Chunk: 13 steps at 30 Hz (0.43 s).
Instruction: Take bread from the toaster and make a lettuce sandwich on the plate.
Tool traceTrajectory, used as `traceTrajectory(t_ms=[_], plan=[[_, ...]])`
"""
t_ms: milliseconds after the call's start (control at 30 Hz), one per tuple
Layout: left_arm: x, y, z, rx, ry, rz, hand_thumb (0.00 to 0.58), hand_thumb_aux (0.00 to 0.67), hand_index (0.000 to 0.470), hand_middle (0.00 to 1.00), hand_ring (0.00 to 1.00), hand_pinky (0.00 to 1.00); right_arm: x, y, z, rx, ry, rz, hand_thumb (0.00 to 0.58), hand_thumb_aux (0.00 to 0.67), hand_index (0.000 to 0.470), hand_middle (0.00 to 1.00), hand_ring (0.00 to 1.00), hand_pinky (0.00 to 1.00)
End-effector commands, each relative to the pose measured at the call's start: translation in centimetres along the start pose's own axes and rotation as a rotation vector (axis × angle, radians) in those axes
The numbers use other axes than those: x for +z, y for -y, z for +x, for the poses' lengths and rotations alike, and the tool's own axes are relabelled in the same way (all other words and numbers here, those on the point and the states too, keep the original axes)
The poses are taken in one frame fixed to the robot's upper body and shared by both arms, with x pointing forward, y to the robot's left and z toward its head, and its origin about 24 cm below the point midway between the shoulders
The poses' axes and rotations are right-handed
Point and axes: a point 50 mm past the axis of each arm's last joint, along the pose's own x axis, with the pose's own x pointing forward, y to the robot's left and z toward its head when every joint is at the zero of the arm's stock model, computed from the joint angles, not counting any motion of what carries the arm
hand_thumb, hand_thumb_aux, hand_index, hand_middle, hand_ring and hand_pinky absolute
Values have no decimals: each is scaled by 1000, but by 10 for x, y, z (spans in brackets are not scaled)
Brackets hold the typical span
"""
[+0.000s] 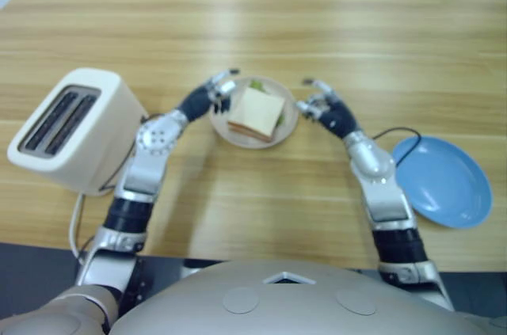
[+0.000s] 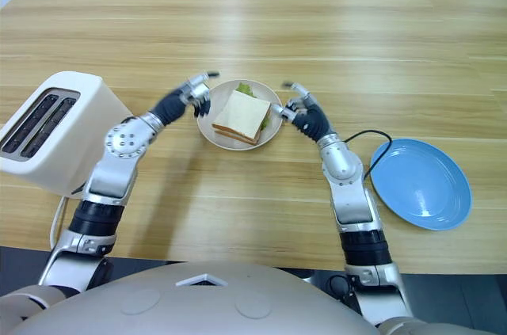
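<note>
We see the sandwich [image 2: 239, 116] on the round tan plate [image 2: 238, 146] at the middle of the table [image 2: 317, 26], directly between the two hands. The left robot hand [image 2: 194, 96] sits just beside the plate's left rim and the right robot hand [image 2: 297, 109] just beside its right rim. Both have their fingers loosely spread and aimed inward at the plate, and neither is pinching anything. We cannot tell whether any fingertip actually touches the rim.

The sandwich lies to the right of the left robot hand and to the left of the right one, and both look about equally near. The top slice is roughly square and set cornerwise, so it has no real long axis. One corner points away from the robot and one towards it.

The bread looks pale, soft and matte, with a thin browner crust along the near edges. A frill of green lettuce [image 2: 245, 90] shows from under its far corner. The plate is shallow and smooth.

The toaster [image 2: 55, 125] is a cream, rounded box with two long dark slots, standing well apart at the left. A glossy blue plate [image 2: 420, 184] lies near the right arm, with a thin black cable [image 2: 372, 145] curling beside it.

We judge the sandwich assembled and the task nearly finished, so the next move probably needs only a small nudge or a clean withdrawal.
</note>
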Motion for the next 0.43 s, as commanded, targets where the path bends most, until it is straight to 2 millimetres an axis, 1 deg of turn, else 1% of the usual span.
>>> traceTrajectory(t_ms=[33, 100, 167, 233, 367, 433], plan=[[1, -5, -16, 129, -21, -398, 0, 0, 0, 0, 0, 0, 0, 13, -21, -144, -40, 173, 0, 0, 0, 0, 0, 0], [-2, -2, -21, 200, -26, -535, 0, 0, 0, 0, 0, 0, -4, 9, -32, -180, -58, 204, 0, 0, 0, 0, 0, 0], [-7, 4, -26, 248, -36, -600, 0, 0, 0, 0, 0, 0, -10, 2, -39, -187, -77, 211, 0, 0, 0, 0, 0, 0], [-14, 7, -30, 296, -47, -640, 0, 0, 0, 0, 0, 0, -19, -2, -43, -201, -112, 214, 0, 0, 0, 0, 0, 0], [-31, 11, -40, 383, -51, -626, 0, 0, 0, 0, 0, 0, -35, -10, -47, -201, -131, 266, 0, 0, 0, 0, 0, 0], [-42, 13, -40, 407, -74, -653, 0, 0, 0, 0, 0, 0, -41, -13, -51, -211, -138, 254, 0, 0, 0, 0, 0, 0]])
